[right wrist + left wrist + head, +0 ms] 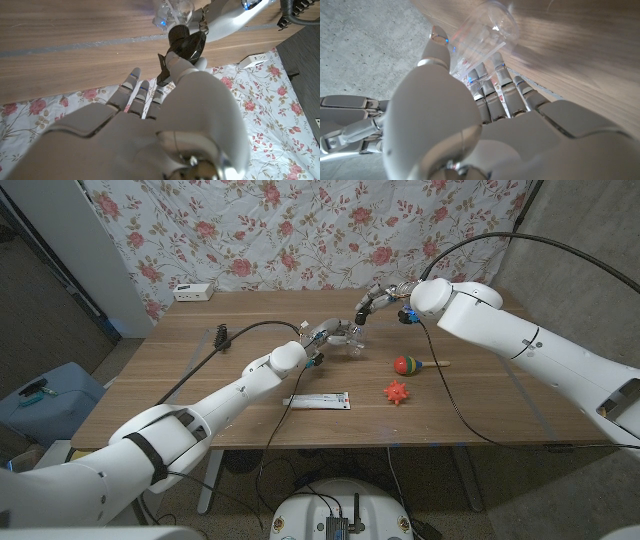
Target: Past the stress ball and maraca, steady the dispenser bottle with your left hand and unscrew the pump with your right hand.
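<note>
Dispenser bottle [352, 337], clear plastic, black pump [184, 44], stands mid-table past the toys; contents cannot be told. Left hand [322, 337] grips its body. Right hand [380, 302] pinches the pump. Nearer: red-green-yellow maraca [409, 364], orange spiky stress ball [398, 392], flat white packet [318, 399].

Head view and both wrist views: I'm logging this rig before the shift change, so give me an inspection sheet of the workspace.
Surface: wooden table, bare wood.
Job's things: clear dispenser bottle upright; black pump still on it.
Clutter: maraca, red stress ball, white flat packet, white power strip.
Robot hands: left robot hand grips the bottle; right robot hand pinches the pump.
Cables: black cable crosses the table by the left arm.
Surroundings: floral cloth behind the table.
</note>
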Controlling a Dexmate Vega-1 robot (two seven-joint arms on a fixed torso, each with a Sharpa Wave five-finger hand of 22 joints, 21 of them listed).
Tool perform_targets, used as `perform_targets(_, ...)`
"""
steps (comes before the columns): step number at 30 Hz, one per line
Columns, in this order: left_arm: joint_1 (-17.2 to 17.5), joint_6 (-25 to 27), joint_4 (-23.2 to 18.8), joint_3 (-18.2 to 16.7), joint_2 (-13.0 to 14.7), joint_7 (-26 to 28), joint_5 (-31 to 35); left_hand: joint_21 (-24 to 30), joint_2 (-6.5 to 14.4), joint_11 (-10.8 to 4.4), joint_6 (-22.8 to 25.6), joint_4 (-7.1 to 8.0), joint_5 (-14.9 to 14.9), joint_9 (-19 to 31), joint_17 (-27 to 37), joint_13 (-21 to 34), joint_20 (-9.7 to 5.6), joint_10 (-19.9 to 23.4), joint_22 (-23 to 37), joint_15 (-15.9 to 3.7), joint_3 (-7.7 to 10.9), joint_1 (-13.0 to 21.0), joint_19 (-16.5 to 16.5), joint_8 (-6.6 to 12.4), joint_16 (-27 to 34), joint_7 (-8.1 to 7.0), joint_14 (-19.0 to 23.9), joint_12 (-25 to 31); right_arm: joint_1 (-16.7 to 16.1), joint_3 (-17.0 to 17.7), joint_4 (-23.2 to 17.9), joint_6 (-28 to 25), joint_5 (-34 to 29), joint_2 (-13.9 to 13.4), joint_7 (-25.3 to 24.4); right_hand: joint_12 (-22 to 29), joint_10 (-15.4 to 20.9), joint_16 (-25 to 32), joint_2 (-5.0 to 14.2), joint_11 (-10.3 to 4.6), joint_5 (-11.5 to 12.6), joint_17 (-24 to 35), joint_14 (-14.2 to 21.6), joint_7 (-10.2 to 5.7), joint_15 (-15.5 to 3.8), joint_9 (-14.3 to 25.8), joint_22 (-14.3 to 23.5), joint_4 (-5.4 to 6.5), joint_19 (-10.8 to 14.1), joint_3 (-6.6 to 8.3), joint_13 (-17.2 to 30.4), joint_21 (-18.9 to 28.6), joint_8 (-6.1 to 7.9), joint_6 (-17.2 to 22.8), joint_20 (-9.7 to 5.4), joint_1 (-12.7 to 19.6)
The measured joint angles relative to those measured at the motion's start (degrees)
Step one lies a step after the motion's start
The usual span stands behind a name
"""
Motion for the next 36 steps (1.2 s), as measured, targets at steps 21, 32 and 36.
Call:
perform_targets(21,0.11,-0.46,-0.19,-0.1,0.06,0.35,0.01,0.0,0.0,0.1,0.0,0.01,-0.01,0.03,0.02,0.0,0.0,0.11,0.0,0.0,-0.01,0.0,0.0,0.0,-0.08,0.0,0.0,-0.31,-0.09,0.76,-2.09,-0.59,-1.24,-1.16,0.89,-0.26,-1.47,0.0,-1.26,0.85,0.39,0.14,-1.23,-0.01,1.25,-0.53,0.0,0.8,-1.43,-1.13,0.17,0.0,-3.67,-6.59,0.81,0.59)
perform_targets(32,0.75,-0.33,-1.29,-0.2,0.4,1.6,0.65,0.0,0.0,0.1,0.0,0.01,-0.01,0.03,0.04,0.0,0.0,0.1,0.0,-0.01,-0.01,0.0,0.0,0.0,0.01,0.0,0.0,-0.15,-2.42,3.65,-6.06,-1.89,-0.56,-2.96,-1.03,-0.26,-1.65,0.45,-2.17,2.1,-0.02,0.14,-1.05,0.11,1.72,-0.53,0.0,2.58,-0.99,-3.86,0.16,0.11,-5.21,-10.01,1.24,-3.71)
perform_targets(36,1.0,-0.33,-1.61,-0.25,0.51,2.23,0.98,0.0,0.0,0.09,0.0,0.01,-0.01,0.03,0.04,0.0,0.0,0.1,0.0,0.09,-0.01,0.0,0.0,0.0,0.0,0.0,0.1,-0.15,-3.3,4.51,-7.06,-2.09,-0.22,-3.32,-1.85,-0.25,-1.35,0.45,-2.88,3.03,-0.08,0.13,-0.87,0.3,2.41,-0.4,0.0,3.9,-0.57,-5.81,0.16,0.29,-5.83,-12.03,1.66,-7.36)
